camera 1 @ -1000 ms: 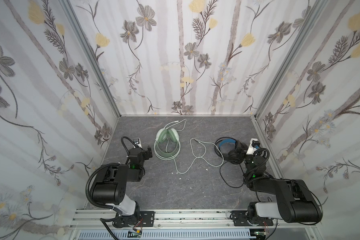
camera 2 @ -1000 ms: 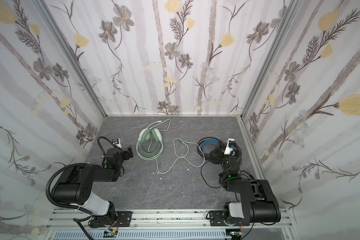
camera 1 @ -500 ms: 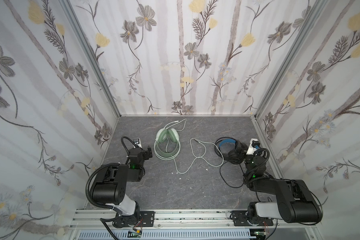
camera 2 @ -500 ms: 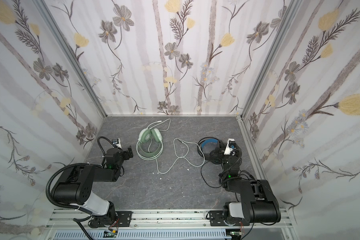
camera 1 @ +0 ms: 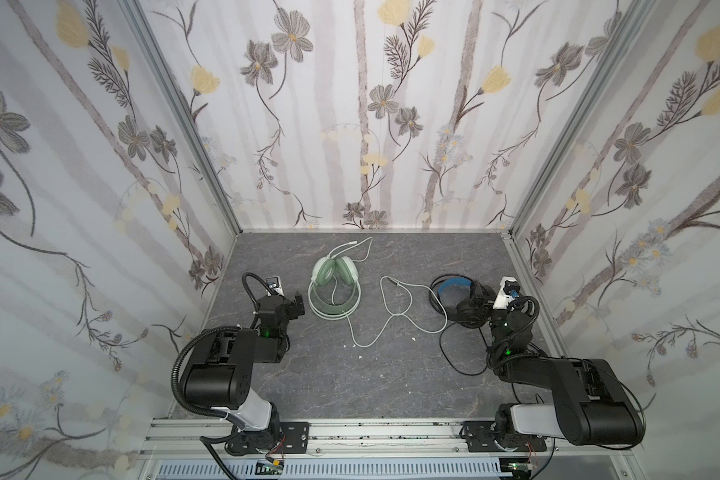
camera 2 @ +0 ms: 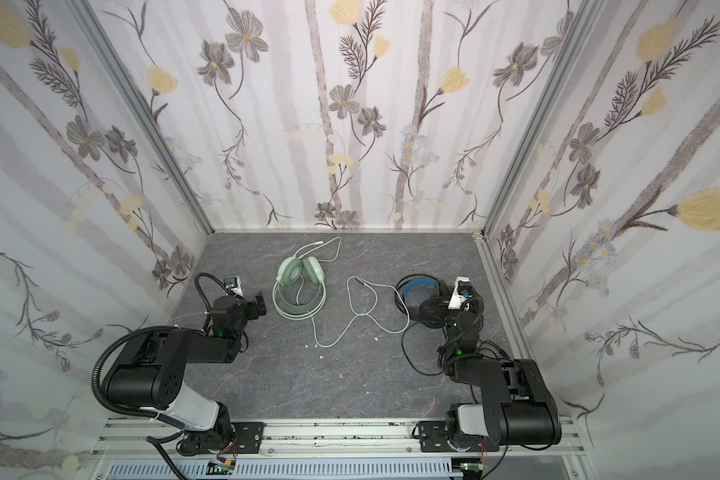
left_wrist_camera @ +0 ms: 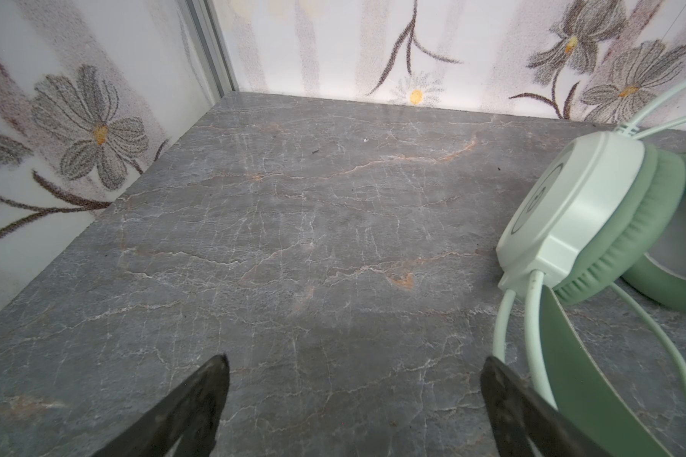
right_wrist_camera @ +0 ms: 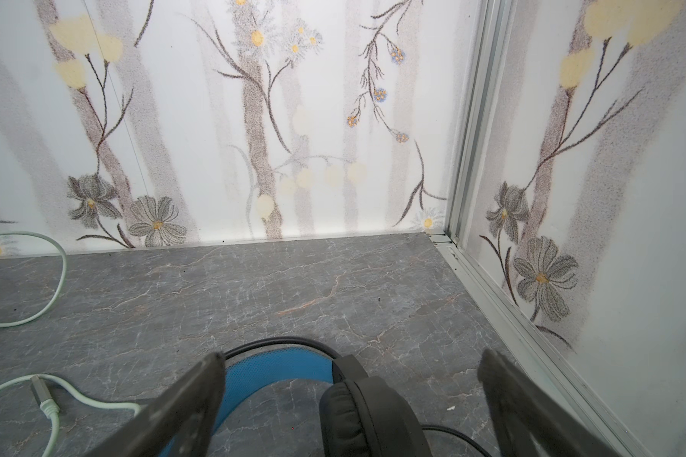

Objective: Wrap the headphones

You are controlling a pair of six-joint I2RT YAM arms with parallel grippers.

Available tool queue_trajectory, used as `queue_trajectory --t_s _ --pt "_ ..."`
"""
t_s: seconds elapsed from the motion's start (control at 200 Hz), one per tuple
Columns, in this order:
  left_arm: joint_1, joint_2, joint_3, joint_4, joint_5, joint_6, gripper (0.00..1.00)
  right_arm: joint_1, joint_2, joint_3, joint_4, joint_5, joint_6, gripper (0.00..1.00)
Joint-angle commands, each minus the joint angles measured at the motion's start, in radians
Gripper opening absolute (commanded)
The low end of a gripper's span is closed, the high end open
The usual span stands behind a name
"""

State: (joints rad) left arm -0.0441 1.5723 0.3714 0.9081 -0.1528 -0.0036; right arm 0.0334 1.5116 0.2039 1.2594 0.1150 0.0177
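Observation:
The mint green headphones (camera 1: pixel 336 271) (camera 2: pixel 301 271) lie on the dark stone floor, left of centre, earcups toward the back wall. Their whitish cable (camera 1: pixel 395 320) (camera 2: pixel 362 316) loops loosely to the right. The black headphones (camera 1: pixel 454 286) (camera 2: pixel 418 286) with the blue inner band lie at the right, and their thin black cable (camera 1: pixel 454 357) trails toward the front. My left gripper (camera 1: pixel 298 305) (left_wrist_camera: pixel 355 359) is open and empty, just left of the green headband (left_wrist_camera: pixel 571 376). My right gripper (camera 1: pixel 481 297) (right_wrist_camera: pixel 352 354) is open over the black earcup (right_wrist_camera: pixel 369 411), touching nothing that I can see.
Floral walls close in the floor on three sides. A metal track (right_wrist_camera: pixel 511 316) runs along the right wall close to my right gripper. The whitish cable's plug (right_wrist_camera: pixel 40 389) lies left of the black headphones. Small white crumbs (camera 1: pixel 360 356) dot the mid floor. An aluminium rail (camera 1: pixel 362 432) crosses the front.

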Motion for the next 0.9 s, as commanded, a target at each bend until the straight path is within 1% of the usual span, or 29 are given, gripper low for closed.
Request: queue_trajectory --t_s 0.0,0.27,0.58,0.684,0.789,0.894 --pt "0.002 0.001 0.006 0.033 0.009 0.003 1.00 -0.001 0.005 0.009 0.034 0.011 0.005 1.00" --pt "0.002 0.001 0.008 0.030 0.009 0.002 1.00 -0.004 0.002 0.006 0.036 0.005 0.007 1.00" --pt "0.013 -0.011 0.008 0.017 0.037 0.000 1.00 -0.003 -0.005 -0.003 0.046 0.005 0.004 1.00" --pt "0.013 -0.089 0.013 -0.053 0.063 0.007 1.00 -0.001 -0.010 -0.004 0.050 -0.005 0.000 1.00" --pt "0.013 -0.194 0.038 -0.219 0.044 -0.016 1.00 0.006 -0.065 0.005 -0.013 -0.009 -0.008 1.00" --pt "0.013 -0.304 0.041 -0.366 0.055 -0.052 1.00 0.011 -0.140 0.001 -0.078 -0.015 -0.018 1.00"
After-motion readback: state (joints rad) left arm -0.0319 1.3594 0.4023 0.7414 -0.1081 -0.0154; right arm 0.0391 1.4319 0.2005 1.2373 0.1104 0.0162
